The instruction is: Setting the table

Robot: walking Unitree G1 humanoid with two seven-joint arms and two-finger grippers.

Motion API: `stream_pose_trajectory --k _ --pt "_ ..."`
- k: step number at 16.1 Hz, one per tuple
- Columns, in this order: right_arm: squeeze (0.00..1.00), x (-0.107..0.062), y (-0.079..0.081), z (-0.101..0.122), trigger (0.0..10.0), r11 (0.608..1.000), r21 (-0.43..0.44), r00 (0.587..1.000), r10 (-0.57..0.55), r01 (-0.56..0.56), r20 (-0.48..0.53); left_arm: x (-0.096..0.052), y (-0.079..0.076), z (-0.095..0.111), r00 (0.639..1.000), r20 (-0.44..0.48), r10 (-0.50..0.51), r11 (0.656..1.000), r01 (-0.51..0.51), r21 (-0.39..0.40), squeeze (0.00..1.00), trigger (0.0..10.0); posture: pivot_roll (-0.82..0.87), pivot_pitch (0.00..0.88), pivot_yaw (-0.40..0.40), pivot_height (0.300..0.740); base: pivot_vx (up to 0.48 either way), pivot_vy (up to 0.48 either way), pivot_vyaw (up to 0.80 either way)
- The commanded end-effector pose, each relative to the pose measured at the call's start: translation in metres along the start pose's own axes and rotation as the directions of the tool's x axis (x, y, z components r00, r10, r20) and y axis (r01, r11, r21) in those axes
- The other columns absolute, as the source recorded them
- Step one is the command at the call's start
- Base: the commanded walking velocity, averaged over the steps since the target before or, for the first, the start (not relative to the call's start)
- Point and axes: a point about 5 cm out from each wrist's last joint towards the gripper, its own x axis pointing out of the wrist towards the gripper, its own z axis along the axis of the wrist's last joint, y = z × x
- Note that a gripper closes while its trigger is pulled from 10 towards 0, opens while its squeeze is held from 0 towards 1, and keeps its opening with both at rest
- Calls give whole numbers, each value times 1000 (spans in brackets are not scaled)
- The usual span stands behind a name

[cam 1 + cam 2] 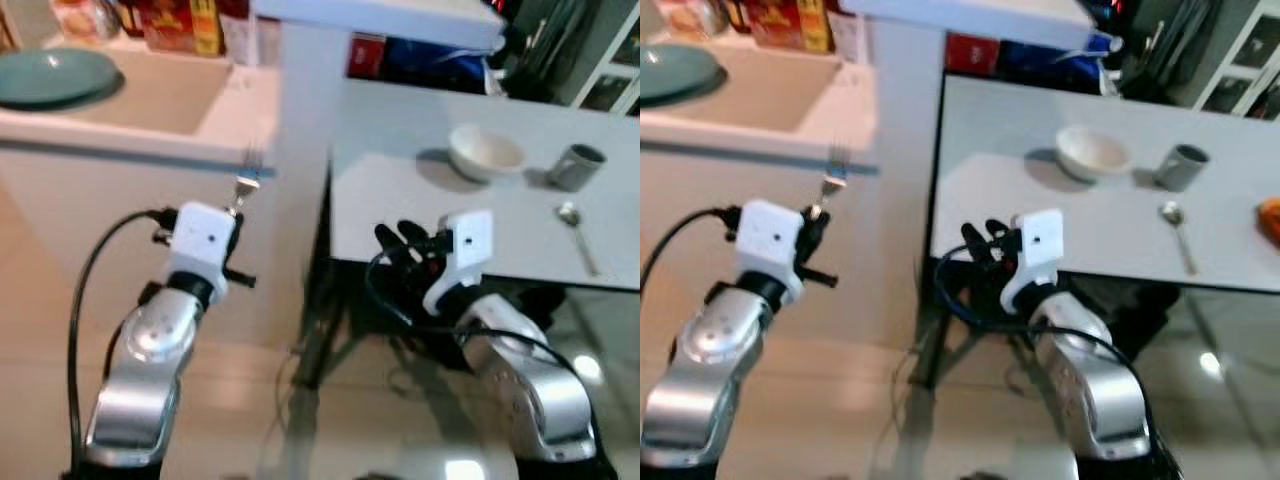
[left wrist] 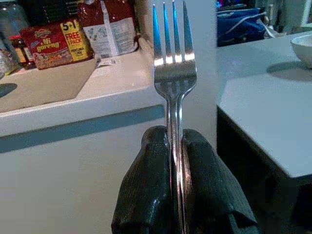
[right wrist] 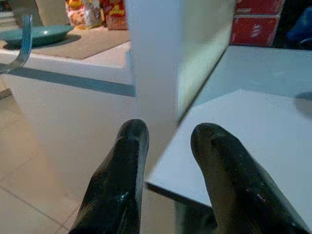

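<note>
While clamped by its handle between the left gripper's (image 2: 176, 161) black fingers, tines up, the fork (image 2: 174, 73) sits left of centre in the head view, before the counter (image 1: 120, 140), probably carried toward the table (image 1: 400, 215). At upper right, bowl (image 1: 485, 152), cup (image 1: 577, 167) and spoon (image 1: 577, 232) already laid. Right gripper (image 3: 168, 146) at the table's near edge, fingers apart, empty.

Beyond the fork's tines, red snack packets (image 2: 58, 41) stand at the back of a white counter (image 2: 117, 80), while a blue bag (image 2: 241, 22) sits past the table's far edge.
</note>
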Motion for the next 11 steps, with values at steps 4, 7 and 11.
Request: stream_pose_trajectory --k 4,7,11 --pt "0 -1 -18 0 10000 991 13 991 -133 133 -5 9 -3 7 1000 16 4 1000 -4 -8 0 10000 9 65 -38 740 0 -480 0" --pt "0 1 -19 1 10000 990 15 990 -142 142 -1 11 -3 9 1000 25 5 1000 -4 -9 0 10000 11 59 -36 740 0 -480 0" --pt "0 4 -20 2 10000 989 19 989 -145 145 1 14 -4 10 999 26 19 1000 -19 -11 0 10000 12 55 -43 740 0 -480 0"
